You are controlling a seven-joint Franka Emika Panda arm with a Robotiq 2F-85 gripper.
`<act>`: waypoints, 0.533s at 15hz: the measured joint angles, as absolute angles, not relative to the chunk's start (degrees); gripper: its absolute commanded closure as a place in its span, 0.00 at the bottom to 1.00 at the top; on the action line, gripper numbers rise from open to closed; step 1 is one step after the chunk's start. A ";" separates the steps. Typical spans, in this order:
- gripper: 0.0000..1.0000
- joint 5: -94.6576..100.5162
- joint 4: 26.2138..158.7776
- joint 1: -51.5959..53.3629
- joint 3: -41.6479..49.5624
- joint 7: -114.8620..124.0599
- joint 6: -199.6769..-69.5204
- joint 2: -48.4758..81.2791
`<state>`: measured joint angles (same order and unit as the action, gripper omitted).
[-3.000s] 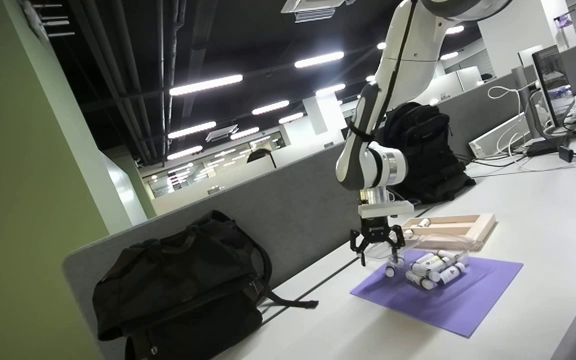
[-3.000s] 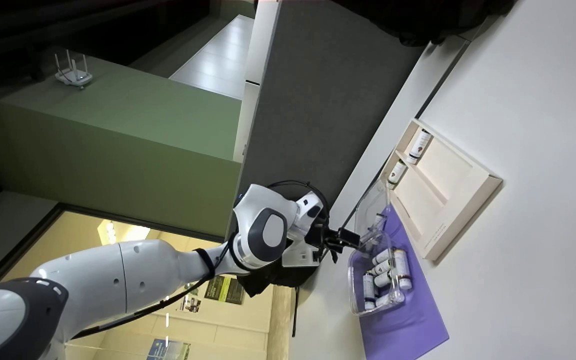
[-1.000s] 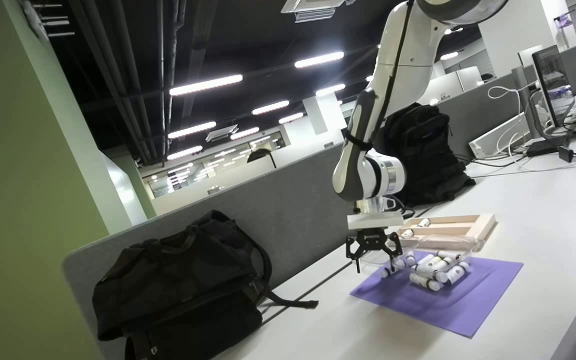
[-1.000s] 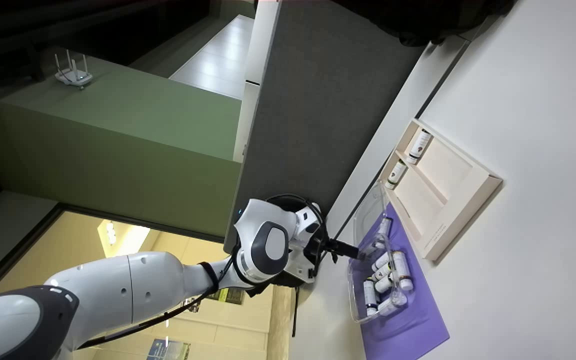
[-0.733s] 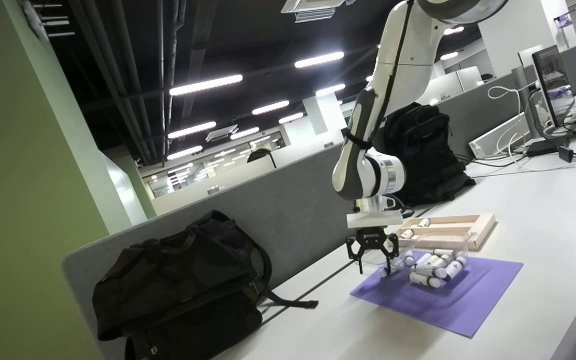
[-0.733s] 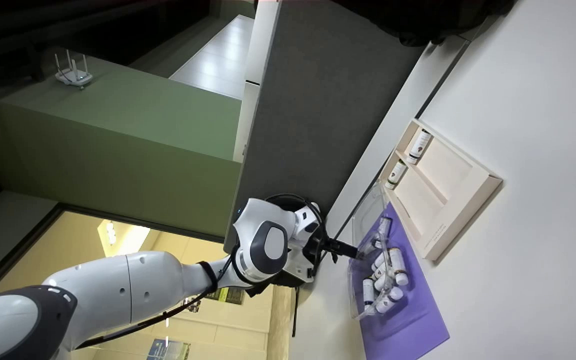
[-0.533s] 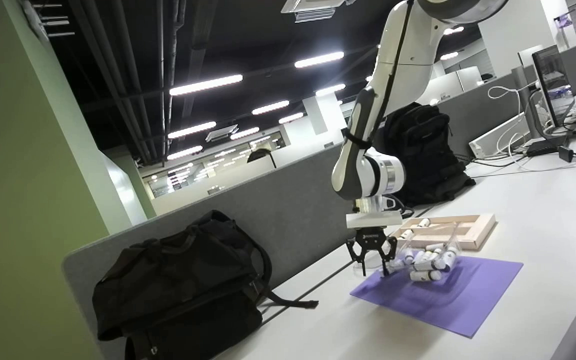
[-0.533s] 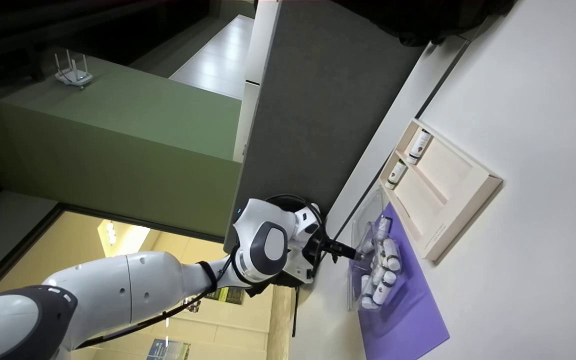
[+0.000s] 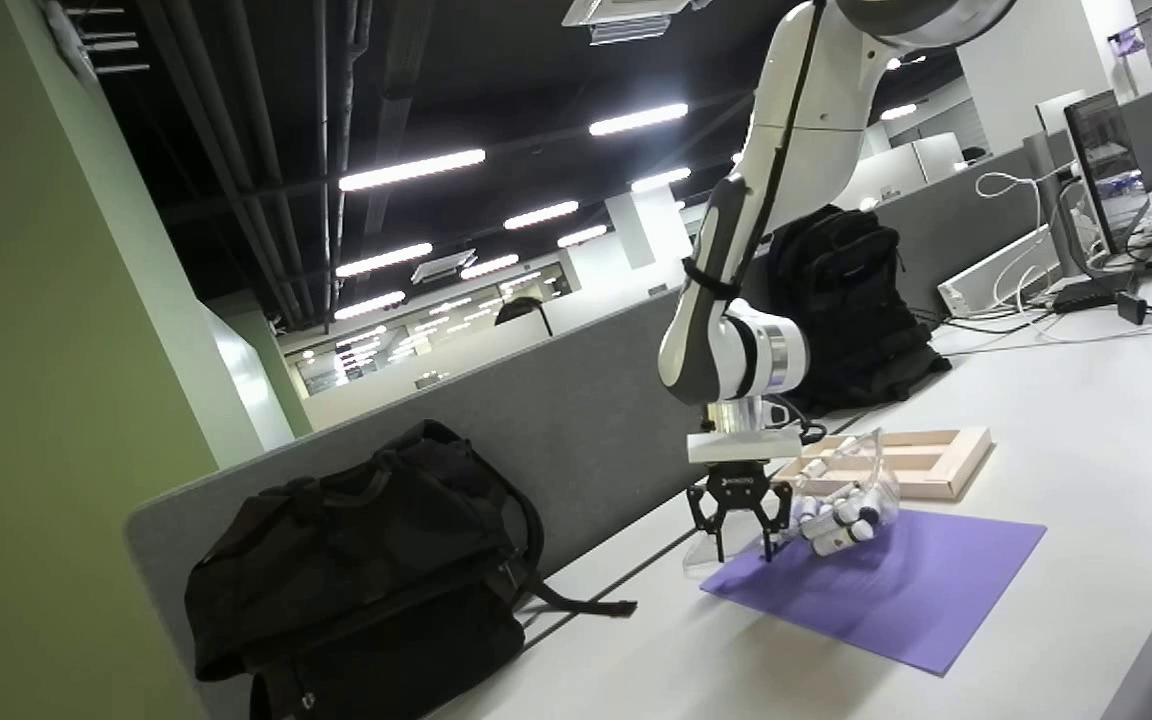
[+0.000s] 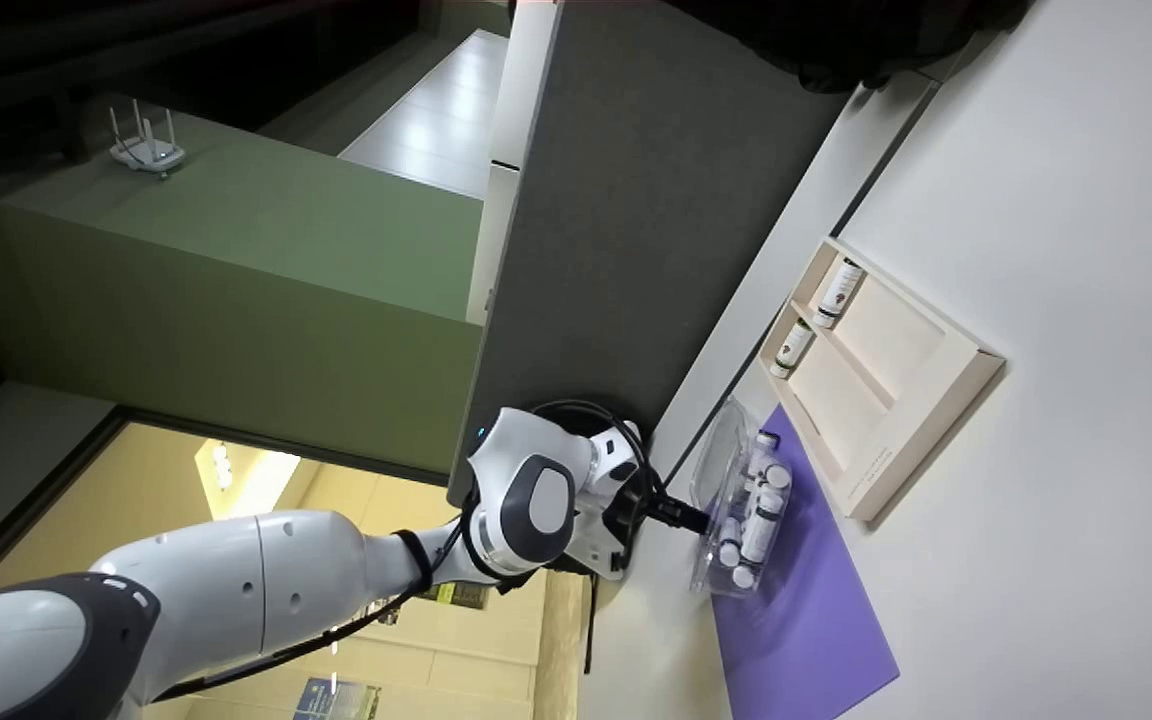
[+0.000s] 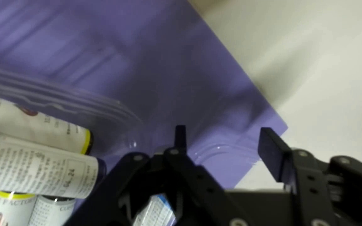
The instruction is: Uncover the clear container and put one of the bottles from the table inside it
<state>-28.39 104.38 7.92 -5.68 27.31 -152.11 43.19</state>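
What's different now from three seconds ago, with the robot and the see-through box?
The clear container tipped up and shifted toward the gripper, and the bottles inside moved with it. The gripper came lower, its jaws closer together but still apart; I can't see anything gripped. The wooden tray, purple mat and black backpacks stayed put.

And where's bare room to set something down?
On the mat, away from the gripper; on the table between mat and near bag; also between tray and the table's open edge. Crowded: beside the gripper, where box and bottles bunch close to the tray.
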 measured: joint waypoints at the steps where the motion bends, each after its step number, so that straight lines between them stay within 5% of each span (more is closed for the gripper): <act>1: 0.00 -28.41 104.40 7.92 -5.87 27.31 -152.11 43.19; 8: 0.00 -28.47 104.83 7.73 -6.74 26.87 -152.84 42.90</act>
